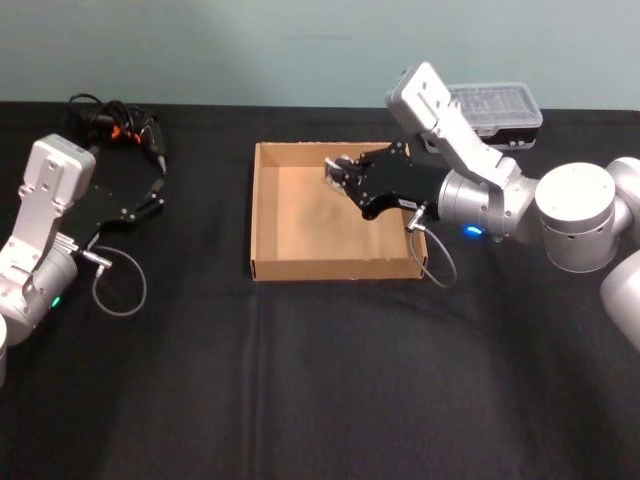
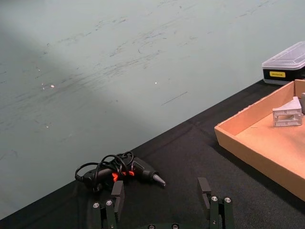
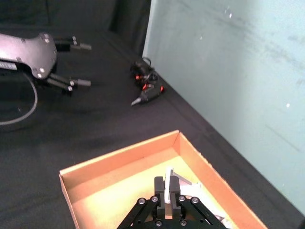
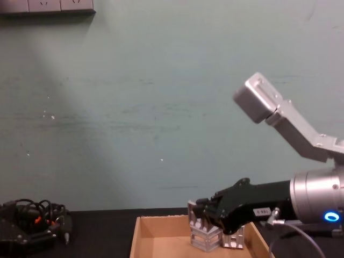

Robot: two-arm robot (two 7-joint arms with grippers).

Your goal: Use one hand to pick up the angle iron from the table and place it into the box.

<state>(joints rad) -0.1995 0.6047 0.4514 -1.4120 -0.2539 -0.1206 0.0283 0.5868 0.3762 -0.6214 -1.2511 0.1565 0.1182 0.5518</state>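
A shallow tan cardboard box [image 1: 300, 225] with low walls and a smooth bare floor is lying on the matte black tabletop [image 1: 330, 380]. Inside it, towards the far right corner, the angle iron [image 2: 287, 113] is sitting: a pale grey metal bracket with a sloped triangular web and slotted faces. In the chest view, two such grey pieces [image 4: 207, 236] are being seen side by side within the box.

The right tool [image 1: 335, 172] is being held over the box's far part, its black fingers [image 3: 167, 187] drawn narrow and closed on the angle iron's upright flange. The left tool [image 1: 158, 178] is resting above the tabletop well to the left of the box, its two long fingers [image 2: 116, 194] spread wide and holding nothing. A black power tool with a coiled cord [image 2: 125, 171] is lying beyond it. A black plastic case with a clear lid [image 1: 495, 112] is standing behind the box.
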